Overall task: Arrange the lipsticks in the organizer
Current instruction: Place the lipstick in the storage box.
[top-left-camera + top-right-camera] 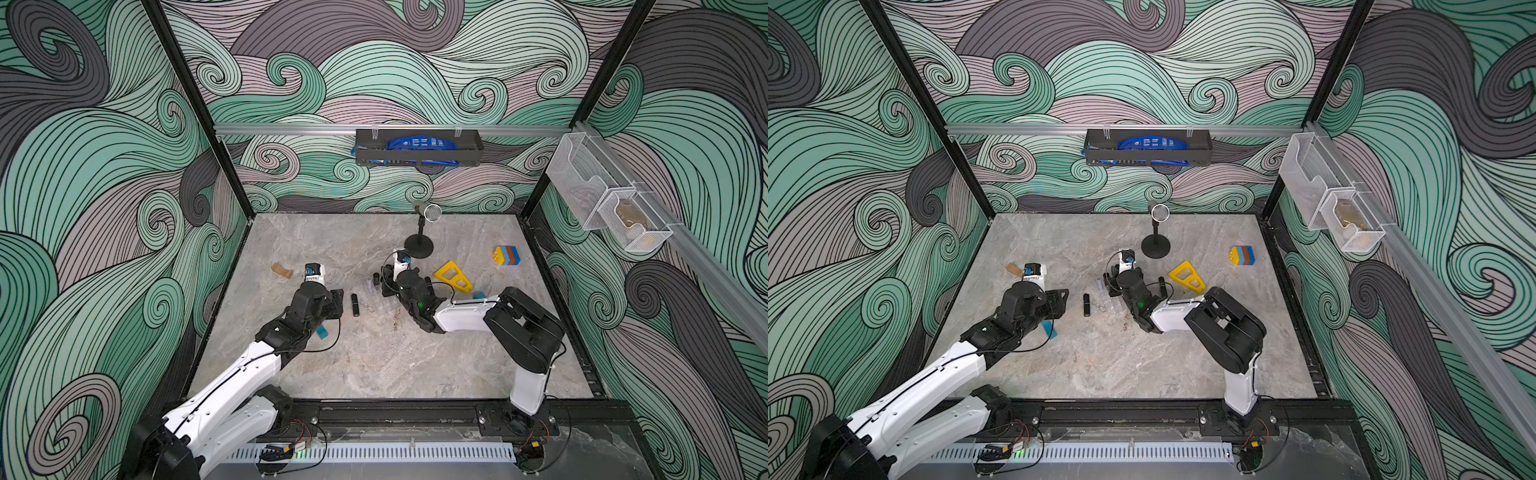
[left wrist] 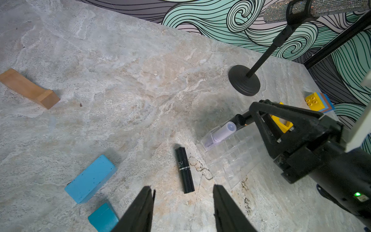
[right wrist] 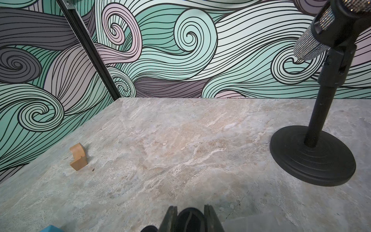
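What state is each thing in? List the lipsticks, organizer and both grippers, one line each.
left gripper: open, empty.
right gripper: shut on the held black lipstick.
held black lipstick: gripped, beside the lilac lipstick.
loose black lipstick: lying flat on the table, outside the organizer.
lilac lipstick: slotted in an organizer cell.
organizer: on the table, most cells empty.

I see a table [image 1: 374,365] of grey marble with beige veins, and walls [image 1: 104,166] covered in swirling waves of mint green, lilac and dark grey, lined in black. One lipstick [image 2: 184,169] is black with a silver band; a second lipstick [image 2: 240,120] is black, a third lipstick [image 2: 220,135] pale lilac. The organizer [image 2: 236,158] is clear. One block [image 2: 90,178] is light blue, a smaller block [image 2: 103,219] teal, the wedge [image 2: 28,88] tan wood, the triangular frame [image 1: 453,276] yellow, the stacked bricks [image 1: 508,255] yellow, blue and orange.
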Robot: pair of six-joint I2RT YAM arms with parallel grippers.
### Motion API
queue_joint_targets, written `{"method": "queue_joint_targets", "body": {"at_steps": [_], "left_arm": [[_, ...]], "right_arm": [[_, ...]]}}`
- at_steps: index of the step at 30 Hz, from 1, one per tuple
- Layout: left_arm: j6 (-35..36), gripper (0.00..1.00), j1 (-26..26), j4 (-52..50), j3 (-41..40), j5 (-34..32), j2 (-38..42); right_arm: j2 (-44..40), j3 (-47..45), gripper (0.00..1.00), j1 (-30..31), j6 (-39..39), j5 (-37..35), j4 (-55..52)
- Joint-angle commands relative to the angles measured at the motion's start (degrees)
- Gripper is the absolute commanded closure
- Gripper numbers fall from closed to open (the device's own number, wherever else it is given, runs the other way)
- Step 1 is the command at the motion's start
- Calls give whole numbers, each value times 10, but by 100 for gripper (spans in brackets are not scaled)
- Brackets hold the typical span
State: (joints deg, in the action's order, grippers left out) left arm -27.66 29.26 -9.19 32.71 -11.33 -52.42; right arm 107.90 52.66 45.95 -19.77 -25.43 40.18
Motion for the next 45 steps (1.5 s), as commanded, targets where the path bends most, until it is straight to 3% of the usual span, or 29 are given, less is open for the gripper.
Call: {"method": "queue_joint_targets", "body": {"at_steps": [1,8,23,27,31,38,45], "left_arm": [[1,50,-4,9,-5,5,-4],[3,50,-3,7,-5,5,-1],[6,50,-3,6,-6,5,4],[6,50,-3,6,-6,5,3],[7,50,-3,6,-7,4,4],[14,51,-3,8,-7,6,9],[36,52,14,-38,31,0,1]], "right_arm": [[12,17,86,1,17,-17,13],[16,29,78,3,9,-13,-1],[31,38,81,3,13,-18,-17],[19,45,70,3,11,-13,-27],[-9,51,59,3,3,-3,-42],[-84,45,59,-18,-37,0,-82],[-195,-18,58,-105,-109,68,-178]]}}
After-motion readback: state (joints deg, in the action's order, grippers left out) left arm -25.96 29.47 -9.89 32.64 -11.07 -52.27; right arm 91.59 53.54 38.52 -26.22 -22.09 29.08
